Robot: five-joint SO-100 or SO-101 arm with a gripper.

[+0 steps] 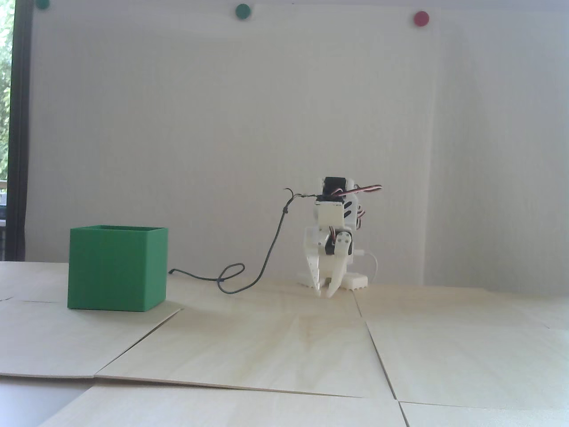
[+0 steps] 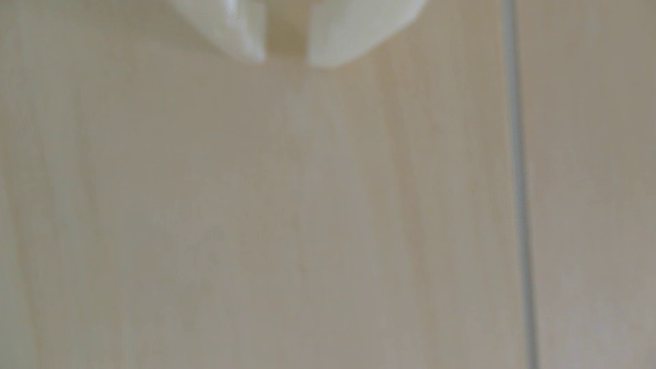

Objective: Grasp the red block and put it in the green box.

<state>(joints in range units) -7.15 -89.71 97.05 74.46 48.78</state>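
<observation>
The green box [image 1: 118, 268] stands on the wooden table at the left of the fixed view, open side up. Its inside is hidden from this low angle. The red block is out of view in both views. My white gripper [image 1: 324, 294] hangs at the back middle, fingers pointing down with the tips just above the table, far to the right of the box. In the wrist view the gripper [image 2: 285, 60] shows at the top edge over bare wood. The jaws stand almost together with only a narrow slit between them, and nothing is held.
A dark cable [image 1: 262, 267] loops on the table between the box and the arm. The table is made of wooden panels with seams [image 2: 520, 184]. Round green [image 1: 242, 11] and red [image 1: 421, 18] magnets sit on the white wall.
</observation>
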